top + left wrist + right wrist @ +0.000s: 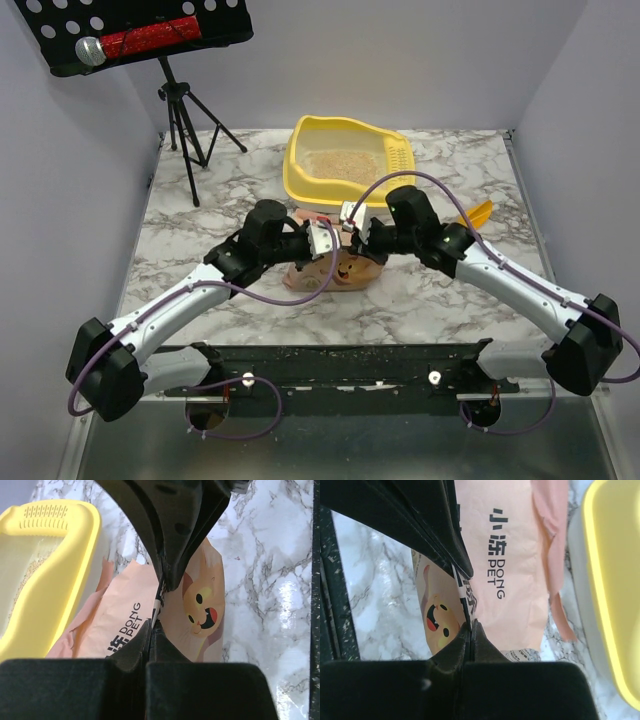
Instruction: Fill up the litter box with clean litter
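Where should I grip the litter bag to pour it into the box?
Probably its flat side seams, one arm from each side: the left gripper and right gripper each pinch a thin edge of the bag, torn mouth towards the litter box.

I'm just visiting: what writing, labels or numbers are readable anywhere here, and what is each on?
"DONG PET": black print on the cartoon-cat bag, readable in both wrist views.
"小冻": two large characters beside it on the same bag, my best reading.
Fine print at the bag's edge in the right wrist view: too small to read.
Nothing legible on the litter box.
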Available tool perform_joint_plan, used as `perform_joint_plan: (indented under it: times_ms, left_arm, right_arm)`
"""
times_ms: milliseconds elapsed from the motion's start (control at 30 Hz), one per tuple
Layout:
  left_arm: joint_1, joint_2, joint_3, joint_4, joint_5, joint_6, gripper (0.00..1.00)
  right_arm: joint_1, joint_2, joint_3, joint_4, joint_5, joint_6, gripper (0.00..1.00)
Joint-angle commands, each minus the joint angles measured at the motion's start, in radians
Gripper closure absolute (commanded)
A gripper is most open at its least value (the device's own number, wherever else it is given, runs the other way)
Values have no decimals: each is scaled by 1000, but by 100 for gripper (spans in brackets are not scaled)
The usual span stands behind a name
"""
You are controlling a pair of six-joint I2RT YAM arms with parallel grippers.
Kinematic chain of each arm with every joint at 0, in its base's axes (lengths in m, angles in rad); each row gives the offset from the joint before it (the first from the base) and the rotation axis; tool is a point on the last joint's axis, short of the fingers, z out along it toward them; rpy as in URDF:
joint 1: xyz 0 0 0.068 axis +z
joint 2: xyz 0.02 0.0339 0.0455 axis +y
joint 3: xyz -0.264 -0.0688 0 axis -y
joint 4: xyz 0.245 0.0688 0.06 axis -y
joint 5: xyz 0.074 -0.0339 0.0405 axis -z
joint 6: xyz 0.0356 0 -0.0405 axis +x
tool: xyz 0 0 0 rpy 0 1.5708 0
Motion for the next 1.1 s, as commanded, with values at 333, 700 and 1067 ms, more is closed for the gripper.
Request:
perform_joint_plan:
  times_ms: [333,700,1067]
  left_arm:
    - [136,97,-167,282,68,57,100]
    - [136,49,-175,289,45,58,100]
    - [134,26,-183,292,28,60,100]
  right_arm:
    - [-43,5,25,59,110,-9,54]
    - [-112,-172,-35,-37,45,-265,42]
    - [-127,-55,36,-135,-113,-334,43]
